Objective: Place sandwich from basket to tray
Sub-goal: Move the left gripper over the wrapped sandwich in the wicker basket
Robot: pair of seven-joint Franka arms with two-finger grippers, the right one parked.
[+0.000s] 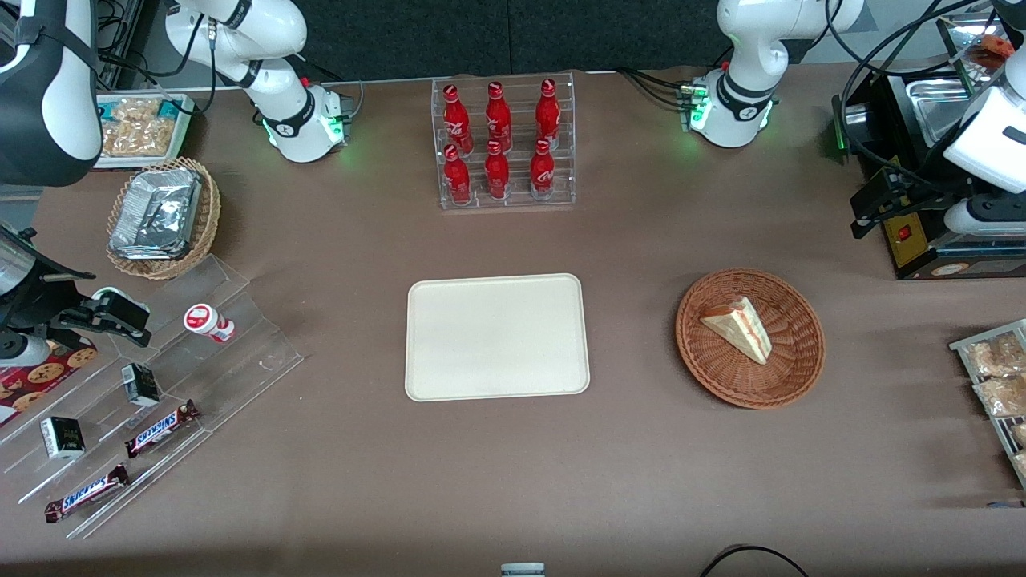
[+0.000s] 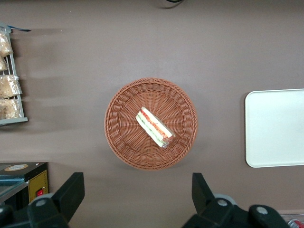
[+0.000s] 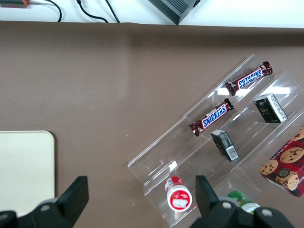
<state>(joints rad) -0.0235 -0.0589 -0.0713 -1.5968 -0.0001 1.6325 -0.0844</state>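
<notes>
The sandwich [image 1: 739, 327] [image 2: 154, 127], a pale bread wedge with red and green filling, lies in the round reddish-brown basket [image 1: 721, 370] [image 2: 126, 142]. The cream tray [image 1: 497, 336] [image 2: 275, 128] rests flat at the table's middle, beside the basket, with nothing on it. My left gripper [image 2: 137, 194] [image 1: 878, 204] hangs high above the table, farther from the front camera than the basket and toward the working arm's end. Its fingers [image 2: 71, 190] stand wide open with only bare table between them, apart from the basket's rim.
A black machine [image 1: 922, 240] stands just beside the gripper. A wire rack of snack bags [image 1: 994, 377] sits at the working arm's end. A clear rack of red bottles [image 1: 505, 144] stands farther back than the tray. A stepped acrylic rack [image 1: 144, 385] and a foil-pack basket [image 1: 160, 216] lie toward the parked arm's end.
</notes>
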